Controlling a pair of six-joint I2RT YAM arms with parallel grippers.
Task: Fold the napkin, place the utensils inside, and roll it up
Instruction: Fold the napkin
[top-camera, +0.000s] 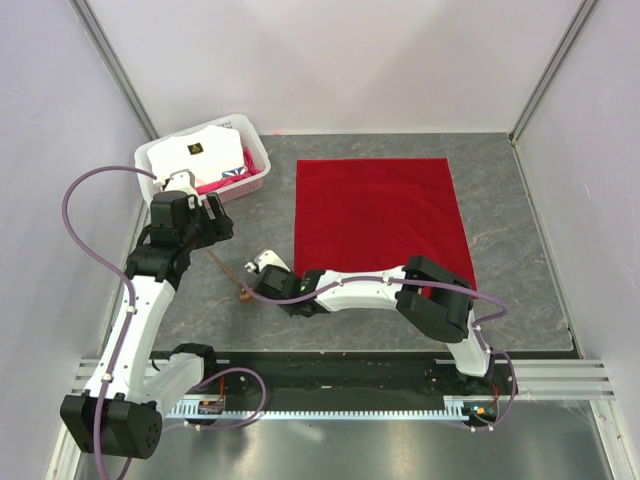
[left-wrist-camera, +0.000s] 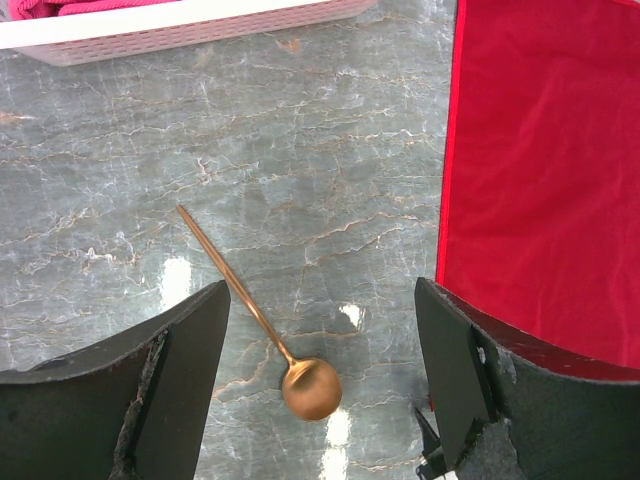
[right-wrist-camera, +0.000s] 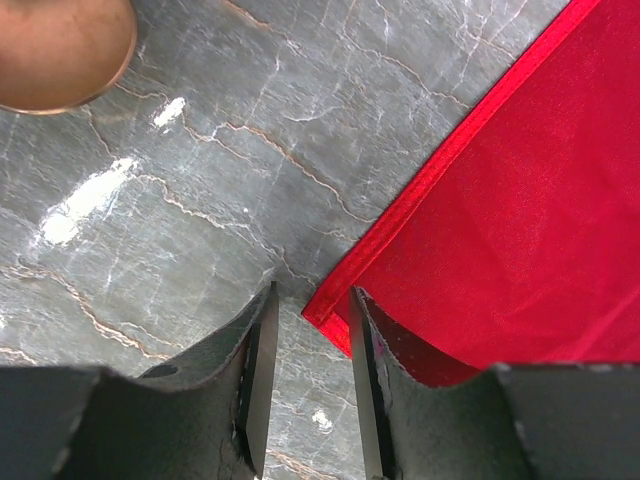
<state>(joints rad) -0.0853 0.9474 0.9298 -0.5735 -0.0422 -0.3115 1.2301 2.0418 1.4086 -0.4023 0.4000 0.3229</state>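
Fingers of your right gripper (right-wrist-camera: 312, 296) sit narrowly apart astride the napkin (right-wrist-camera: 520, 220) corner at lower centre; left gripper (left-wrist-camera: 320, 290) gapes over the spoon (left-wrist-camera: 311, 387).

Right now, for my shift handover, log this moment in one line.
napkin spread flat | right claw open astride its near-left corner | left claw open above spoon

Beyond the left gripper (left-wrist-camera: 320, 300), bare tabletop (left-wrist-camera: 330, 170) is lying open; the white basket (left-wrist-camera: 180, 30) is blocking farther ahead.
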